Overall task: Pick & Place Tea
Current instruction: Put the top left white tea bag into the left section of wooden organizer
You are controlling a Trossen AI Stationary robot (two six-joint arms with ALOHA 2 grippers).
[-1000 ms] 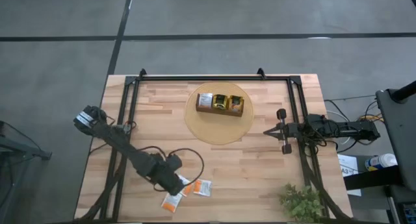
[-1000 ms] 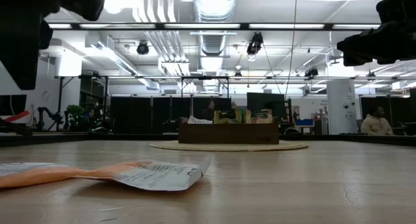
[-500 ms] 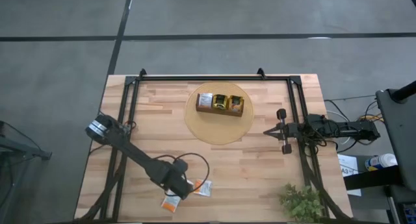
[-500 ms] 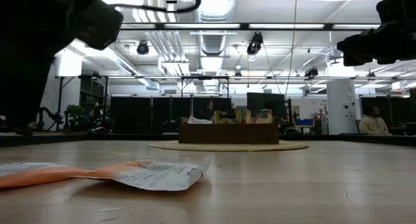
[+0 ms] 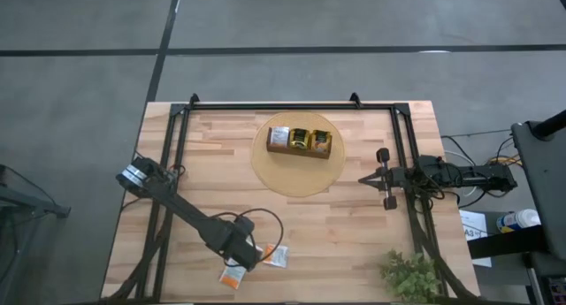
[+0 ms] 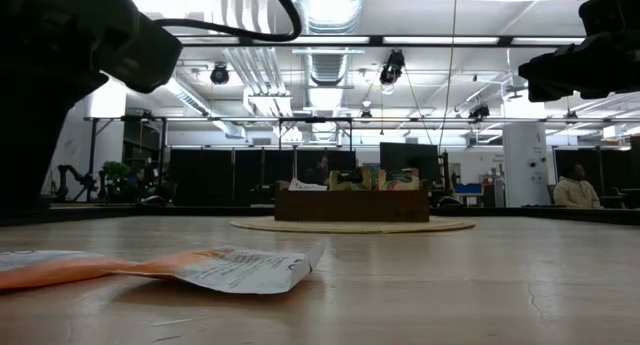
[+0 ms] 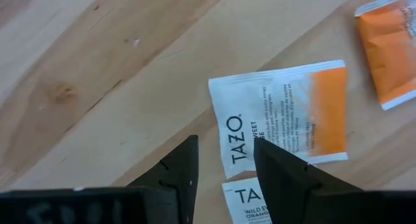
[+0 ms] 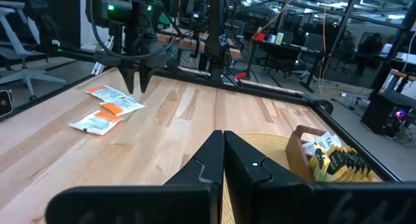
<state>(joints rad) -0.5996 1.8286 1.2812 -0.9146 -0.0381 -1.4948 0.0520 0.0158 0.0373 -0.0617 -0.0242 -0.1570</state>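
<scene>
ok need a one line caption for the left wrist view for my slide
Left gripper open above a white-and-orange tea packet on the wooden table, with two more packets beside it.

I saw three loose tea packets lying flat near the table's front edge. One white-and-orange packet [image 7: 281,115] lay face up, printed TAZO, its orange band at one end. A second white packet [image 7: 257,201] lay just beside it, mostly hidden, and I couldn't tell whether they touched. An orange packet [image 5: 233,278] lay farther from the edge. More packets [image 5: 300,139] stood upright in the tray's three compartments: white in one, yellow-green with dark panels in the others.
</scene>
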